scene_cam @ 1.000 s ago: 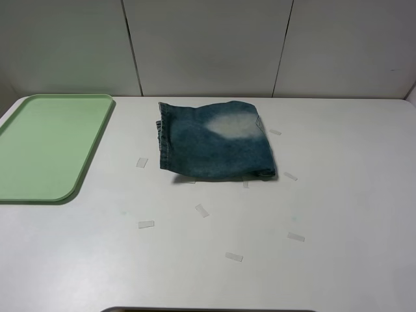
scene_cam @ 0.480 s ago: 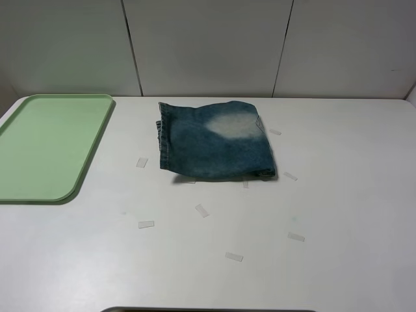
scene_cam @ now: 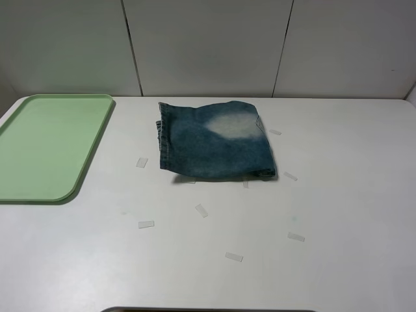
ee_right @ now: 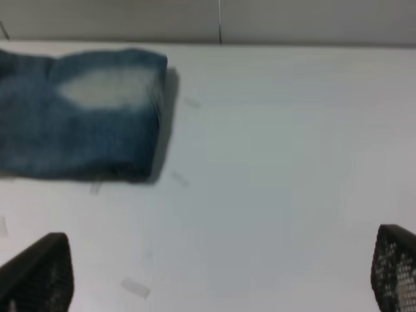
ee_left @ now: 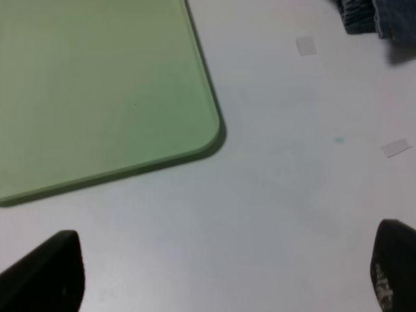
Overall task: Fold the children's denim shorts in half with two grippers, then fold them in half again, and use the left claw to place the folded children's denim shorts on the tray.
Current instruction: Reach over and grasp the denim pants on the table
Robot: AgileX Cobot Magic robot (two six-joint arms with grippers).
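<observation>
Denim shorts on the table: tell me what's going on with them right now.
Nothing is handling them at this moment. The children's denim shorts lie folded on the white table, one pale faded patch facing up, to the right of the pale green tray in the high view. The left pincer and the right pincer both stand open and empty, clear of the cloth; neither arm shows in the high view. The shorts are not yet on the tray.

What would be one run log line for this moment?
shorts: folded, on table, off tray | left gripper: open, empty | right gripper: open, empty
</observation>
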